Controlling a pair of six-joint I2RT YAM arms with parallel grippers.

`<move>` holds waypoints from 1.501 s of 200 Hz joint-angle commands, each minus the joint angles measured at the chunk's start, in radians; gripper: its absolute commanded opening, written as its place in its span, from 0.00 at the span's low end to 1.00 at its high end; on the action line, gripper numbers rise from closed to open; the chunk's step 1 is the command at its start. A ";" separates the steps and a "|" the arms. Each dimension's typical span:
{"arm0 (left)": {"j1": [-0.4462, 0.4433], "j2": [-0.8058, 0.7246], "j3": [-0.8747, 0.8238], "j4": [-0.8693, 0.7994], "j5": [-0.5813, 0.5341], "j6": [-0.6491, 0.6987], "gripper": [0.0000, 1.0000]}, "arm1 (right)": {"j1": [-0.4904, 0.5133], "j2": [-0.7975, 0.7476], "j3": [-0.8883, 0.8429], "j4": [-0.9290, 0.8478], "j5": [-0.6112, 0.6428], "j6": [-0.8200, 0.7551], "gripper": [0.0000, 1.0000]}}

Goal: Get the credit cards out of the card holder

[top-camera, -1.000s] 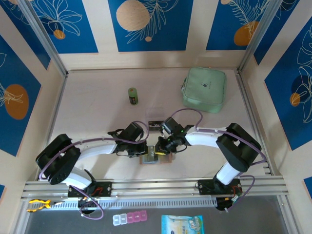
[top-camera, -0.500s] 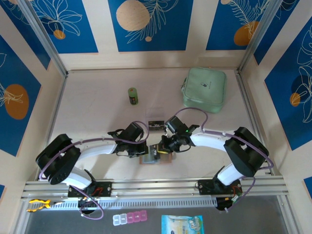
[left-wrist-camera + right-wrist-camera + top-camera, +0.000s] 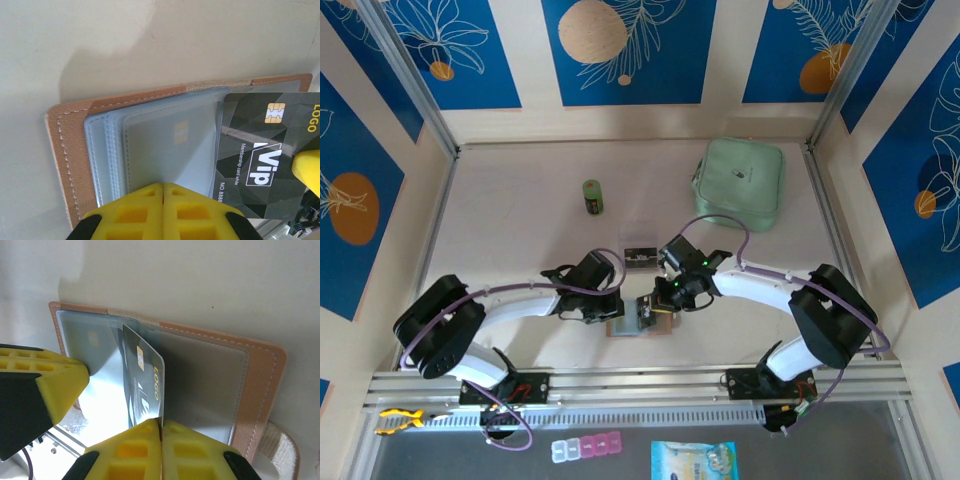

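Top view: one wallet [image 3: 623, 329] lies open at the near edge of the table [image 3: 520, 230], between the two arms. The left gripper [image 3: 617, 309] and the right gripper [image 3: 654, 304] both meet over it. One dark card lies loose [image 3: 640, 254] just beyond them. One green cylinder [image 3: 592, 196] and one mint pouch [image 3: 740, 183] sit well apart at the back, nothing in the way

Left wrist: the left gripper [image 3: 163, 188] has its fingers pressed together, tips down on the stack of clear pockets [image 3: 150, 150]; whether they pinch a leaf I cannot tell. One black VIP card [image 3: 255, 150] sticks out of the wallet [image 3: 65, 150]. A second card's chip [image 3: 181, 133] shows through a pocket

Right wrist: the right gripper [image 3: 161, 424] is clamped on the VIP card's [image 3: 142, 380] edge, the card tilted up from the wallet [image 3: 260, 375]. The left gripper's finger [image 3: 45, 385] rests on the pockets beside it
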State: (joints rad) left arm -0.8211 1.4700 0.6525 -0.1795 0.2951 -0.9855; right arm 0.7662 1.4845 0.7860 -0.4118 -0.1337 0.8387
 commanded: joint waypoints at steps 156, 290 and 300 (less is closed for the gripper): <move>-0.005 0.010 -0.034 -0.014 -0.013 0.008 0.06 | 0.058 0.026 0.059 -0.067 0.032 0.032 0.12; -0.003 -0.050 -0.010 -0.030 -0.032 0.008 0.11 | -0.004 -0.082 0.158 -0.260 0.103 -0.220 0.00; -0.003 -0.059 -0.011 -0.033 -0.036 0.007 0.11 | -0.014 -0.085 0.175 -0.273 0.091 -0.289 0.00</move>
State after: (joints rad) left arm -0.8211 1.4448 0.6441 -0.1844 0.2817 -0.9855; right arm 0.7704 1.4273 0.9138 -0.5995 -0.0479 0.7143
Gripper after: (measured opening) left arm 0.109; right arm 0.063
